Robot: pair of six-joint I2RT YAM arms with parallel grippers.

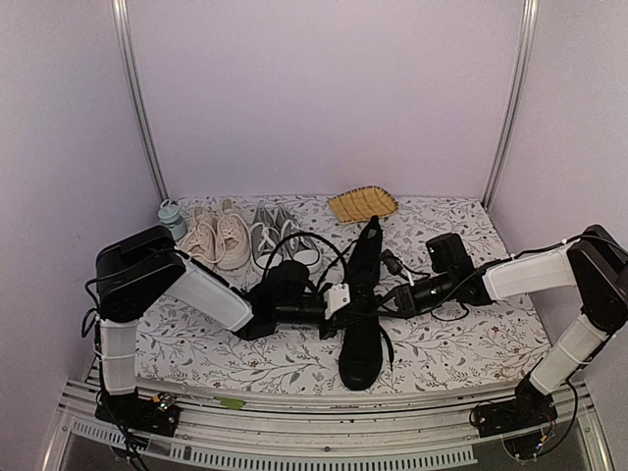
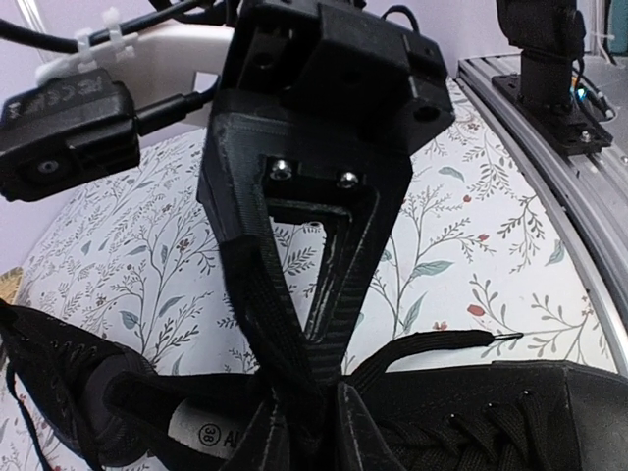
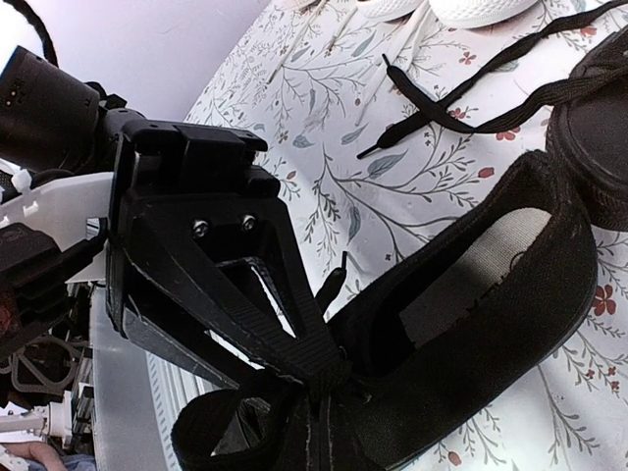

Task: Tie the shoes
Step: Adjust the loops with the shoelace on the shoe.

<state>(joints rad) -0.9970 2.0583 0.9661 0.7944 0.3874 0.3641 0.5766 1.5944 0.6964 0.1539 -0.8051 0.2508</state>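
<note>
The shoes (image 1: pixel 361 339) lie end to end at the middle of the table (image 1: pixel 471 348). The left claw (image 1: pixel 345 299) and right claw (image 1: pixel 385 300) meet over them from either side. Two more pairs (image 1: pixel 234 240) stand behind, leftward.

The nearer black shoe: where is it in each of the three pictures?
Top view: the nearer black shoe lies in the centre, toward the bottom.
Left wrist: the shoe fills the bottom edge.
Right wrist: the shoe sits lower right, opening showing.
Shared landmark: the flowered tablecloth.
</note>
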